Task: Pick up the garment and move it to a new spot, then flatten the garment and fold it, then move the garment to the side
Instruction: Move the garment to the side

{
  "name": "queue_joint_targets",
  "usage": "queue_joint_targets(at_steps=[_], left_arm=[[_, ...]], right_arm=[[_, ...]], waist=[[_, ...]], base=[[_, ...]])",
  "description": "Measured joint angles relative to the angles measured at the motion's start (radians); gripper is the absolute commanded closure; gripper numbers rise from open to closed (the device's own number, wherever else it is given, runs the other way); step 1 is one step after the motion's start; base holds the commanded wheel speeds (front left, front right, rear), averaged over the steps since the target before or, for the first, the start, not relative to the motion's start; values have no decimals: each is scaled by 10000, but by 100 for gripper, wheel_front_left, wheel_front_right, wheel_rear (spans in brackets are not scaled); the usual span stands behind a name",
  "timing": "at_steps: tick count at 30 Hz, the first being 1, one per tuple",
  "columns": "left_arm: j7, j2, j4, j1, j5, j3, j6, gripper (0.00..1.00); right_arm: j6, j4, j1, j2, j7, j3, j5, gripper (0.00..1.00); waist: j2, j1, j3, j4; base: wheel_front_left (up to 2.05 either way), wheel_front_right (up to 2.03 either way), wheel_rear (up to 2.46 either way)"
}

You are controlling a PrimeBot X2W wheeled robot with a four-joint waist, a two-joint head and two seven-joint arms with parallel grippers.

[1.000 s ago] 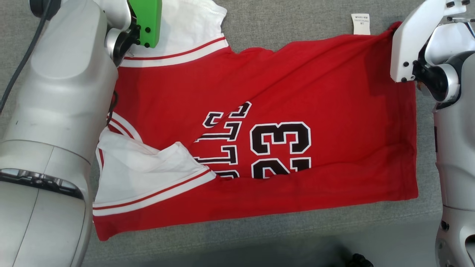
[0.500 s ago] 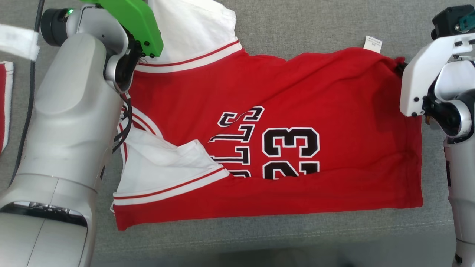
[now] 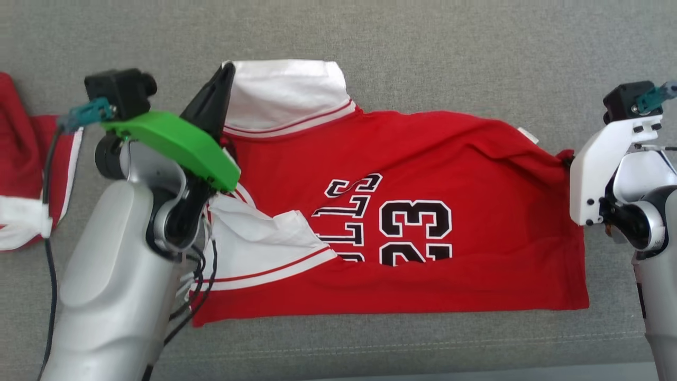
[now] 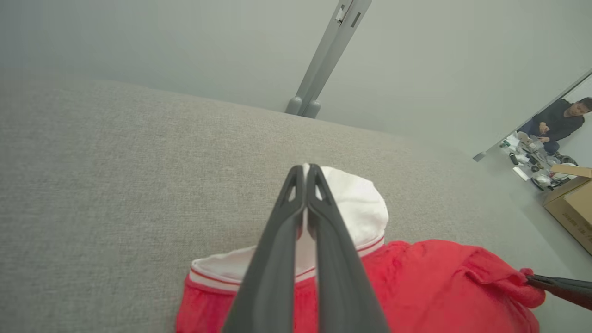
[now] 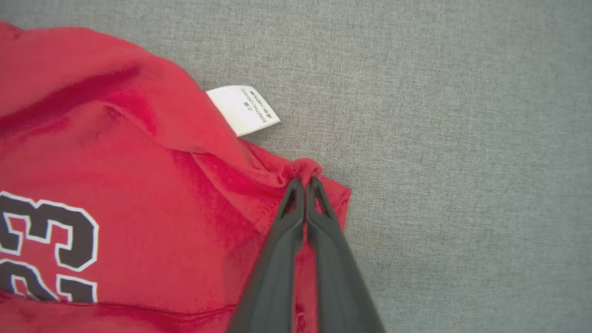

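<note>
The garment [image 3: 423,159] is a red jersey with white sleeves and a black "23", folded lengthwise on the grey cushion. My left gripper [image 3: 225,71] is shut on the white sleeve edge [image 4: 356,203] at the jersey's far left corner. In the left wrist view this gripper [image 4: 305,169] pinches the white cloth. My right gripper [image 5: 304,181] is shut on the bunched red hem corner [image 3: 565,156] at the far right. A white care label [image 5: 243,109] sticks out beside that corner. The nearer white sleeve [image 3: 264,243] lies folded over the red front.
Another red and white garment [image 3: 21,159] lies at the left edge of the grey cushion [image 3: 423,53]. In the left wrist view a grey post [image 4: 323,60], a cardboard box [image 4: 571,203] and a seated person [image 4: 555,122] show beyond the cushion.
The head camera has shifted, so the jersey sits lower and smaller in view. Both grippers have lifted the jersey's far corners towards its near edge, leaving its far edge slack. The second garment has come into view.
</note>
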Motion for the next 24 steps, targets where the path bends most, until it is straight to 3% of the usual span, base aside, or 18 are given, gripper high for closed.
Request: queue_joint_targets(at_steps=[10,24], left_arm=[[976,780,-3774,3370,-295,10,1312,100],[1271,815,-4826,5337,-562,-217,1962,100]], right_arm=[[0,82,610,-968,12,1022,-8,100],[0,-476,1212,-2387,485,2134,525,100]], waist=[[0,0,-759,343],[0,0,-1103,672]], base=[[0,0,0],[0,0,0]])
